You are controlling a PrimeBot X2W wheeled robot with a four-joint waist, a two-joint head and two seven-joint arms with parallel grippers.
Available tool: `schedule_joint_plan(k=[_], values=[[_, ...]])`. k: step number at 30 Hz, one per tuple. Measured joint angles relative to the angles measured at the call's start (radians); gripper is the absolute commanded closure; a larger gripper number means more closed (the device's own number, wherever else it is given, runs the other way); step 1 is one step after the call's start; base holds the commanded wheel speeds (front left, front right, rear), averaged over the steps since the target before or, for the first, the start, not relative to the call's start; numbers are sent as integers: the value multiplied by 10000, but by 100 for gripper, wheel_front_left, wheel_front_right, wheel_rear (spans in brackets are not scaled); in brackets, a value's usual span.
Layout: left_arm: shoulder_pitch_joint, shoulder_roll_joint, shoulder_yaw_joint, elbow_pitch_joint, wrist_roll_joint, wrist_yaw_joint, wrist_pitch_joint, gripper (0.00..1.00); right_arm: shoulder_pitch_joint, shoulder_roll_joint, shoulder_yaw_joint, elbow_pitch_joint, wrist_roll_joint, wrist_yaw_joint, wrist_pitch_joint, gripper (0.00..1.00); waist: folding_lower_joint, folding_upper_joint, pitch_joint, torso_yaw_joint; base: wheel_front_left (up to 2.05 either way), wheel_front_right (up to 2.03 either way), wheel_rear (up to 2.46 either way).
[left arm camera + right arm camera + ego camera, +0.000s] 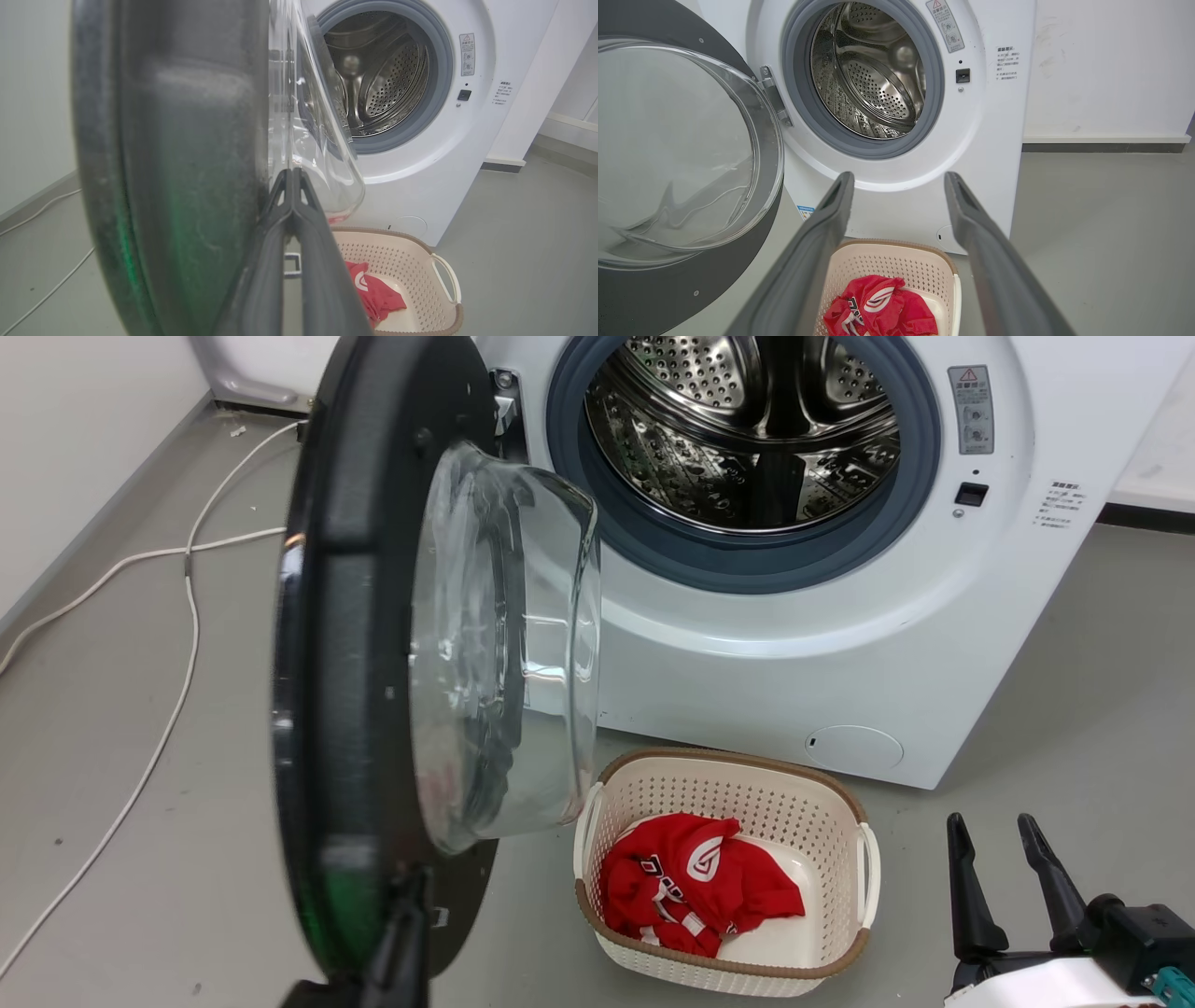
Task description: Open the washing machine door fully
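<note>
The washing machine door (345, 616) is a big black disc with a bulging clear glass bowl (504, 644). It hangs from a hinge (504, 406) on the left of the white machine (794, 644) and stands swung out, roughly edge-on to me. The steel drum (747, 420) is exposed. My left gripper (403, 896) is shut, its fingers pressed together against the door's (177, 140) inner face at its lower rim, below the glass. My right gripper (1004, 831) is open at the lower right, apart from the door (677, 154), holding nothing.
A cream basket (728, 767) with a red garment (695, 887) stands on the floor right in front of the machine, beside the open door. White cables (187, 616) trail over the grey floor on the left. A wall (75, 448) runs along the left.
</note>
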Motion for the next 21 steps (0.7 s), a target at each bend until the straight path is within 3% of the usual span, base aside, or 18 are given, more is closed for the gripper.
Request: schedule_joint_plan(k=[10, 21], values=[[-244, 491, 2433, 401, -619, 77, 2, 100, -82, 0, 96, 31, 6, 0, 0, 0, 0, 0, 252, 28, 0, 0, 0], [-1491, 752, 5133, 1687, -953, -744, 4, 100, -358, 0, 165, 79, 6, 0, 0, 0, 0, 0, 649, -337, 0, 0, 0]])
